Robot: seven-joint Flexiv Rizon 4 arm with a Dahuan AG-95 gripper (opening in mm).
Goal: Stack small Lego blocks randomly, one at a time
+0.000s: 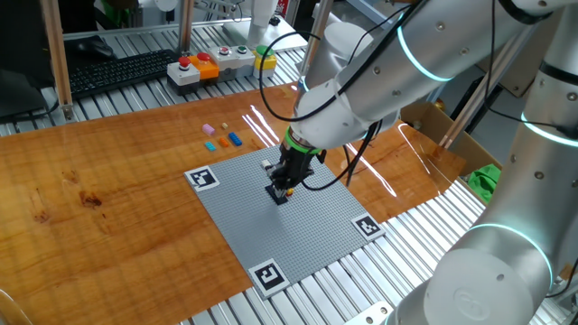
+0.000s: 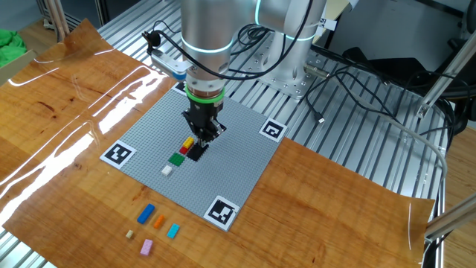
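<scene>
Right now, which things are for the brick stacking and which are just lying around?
For the job:
- pincer
- yellow brick
- red brick
- green brick
- white brick
- loose bricks on the wood
- grey baseplate

Just lying around:
- push buttons
- keyboard
- green cloth

A grey studded baseplate (image 1: 298, 221) lies on the wooden worktop (image 1: 99, 181), with black-and-white square markers (image 1: 202, 178) at its corners. Beyond the baseplate, a push-button box (image 1: 219, 61) and a black keyboard (image 1: 117, 72) sit on slatted aluminium. A green cloth (image 1: 485, 179) lies off to the baseplate's side.
</scene>
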